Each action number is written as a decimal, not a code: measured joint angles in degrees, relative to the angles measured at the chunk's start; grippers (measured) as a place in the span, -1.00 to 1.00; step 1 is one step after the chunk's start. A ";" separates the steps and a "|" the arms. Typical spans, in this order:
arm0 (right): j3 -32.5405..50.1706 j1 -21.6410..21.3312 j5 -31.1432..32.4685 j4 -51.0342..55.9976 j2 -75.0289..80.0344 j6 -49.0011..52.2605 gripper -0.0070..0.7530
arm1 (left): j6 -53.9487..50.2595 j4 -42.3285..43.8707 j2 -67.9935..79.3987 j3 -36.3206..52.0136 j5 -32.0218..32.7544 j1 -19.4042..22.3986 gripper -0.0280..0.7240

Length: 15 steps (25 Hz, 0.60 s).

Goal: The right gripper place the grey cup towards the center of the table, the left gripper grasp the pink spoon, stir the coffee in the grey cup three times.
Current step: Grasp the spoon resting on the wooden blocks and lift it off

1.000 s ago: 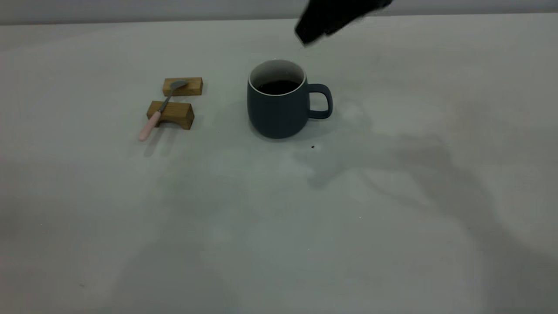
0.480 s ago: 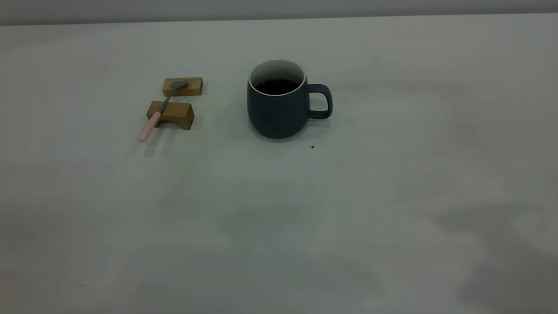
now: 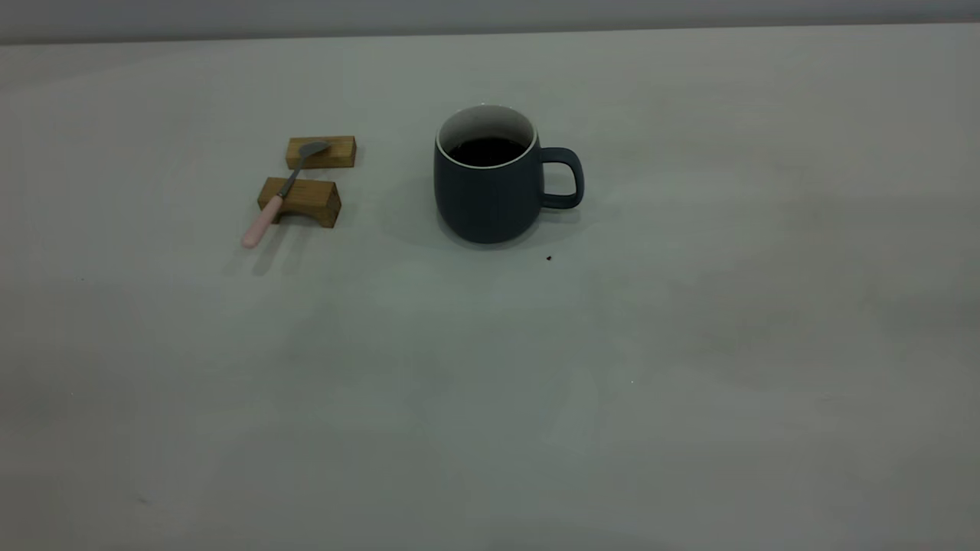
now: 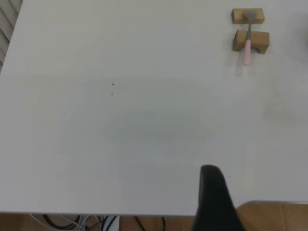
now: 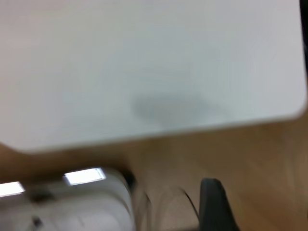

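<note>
The grey cup (image 3: 490,195) stands upright near the middle of the table (image 3: 612,398), its handle to the right and dark coffee (image 3: 488,151) inside. To its left the pink spoon (image 3: 264,218) lies across two wooden blocks, bowl on the far one. No gripper shows in the exterior view. In the left wrist view a black part of my left gripper (image 4: 214,197) hangs over the table's near edge, far from the spoon (image 4: 248,48). The right gripper (image 5: 214,207) shows as a dark blurred shape over the wooden floor beyond the table's edge.
The far block (image 3: 321,151) and the near block (image 3: 306,200) carry the spoon. A tiny dark speck (image 3: 549,258) lies just in front of the cup. Cables and a pale object show on the floor past the table in the right wrist view.
The dark shape of the right gripper above the cup one second ago has left the exterior view, and the arm shadows on the table have faded. Cup and spoon have not moved.
</note>
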 joint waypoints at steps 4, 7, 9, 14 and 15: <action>0.37 -2.26 -1.34 2.97 -9.67 -4.97 0.31 | 0.00 0.00 0.00 0.00 0.00 0.00 0.52; 0.70 -2.73 -1.62 5.82 -14.94 -9.15 0.31 | 0.00 0.00 0.00 0.00 0.00 0.00 0.52; 0.93 -2.73 -1.69 7.40 -18.22 -11.37 0.31 | 0.00 0.00 0.00 0.00 0.00 0.00 0.52; 0.93 -2.73 -1.69 8.26 -28.37 -12.87 0.31 | 0.00 0.00 0.00 0.00 0.00 0.00 0.52; 0.93 -2.73 -1.64 8.26 -29.94 -12.87 0.31 | 0.00 0.00 0.00 0.00 0.00 0.00 0.52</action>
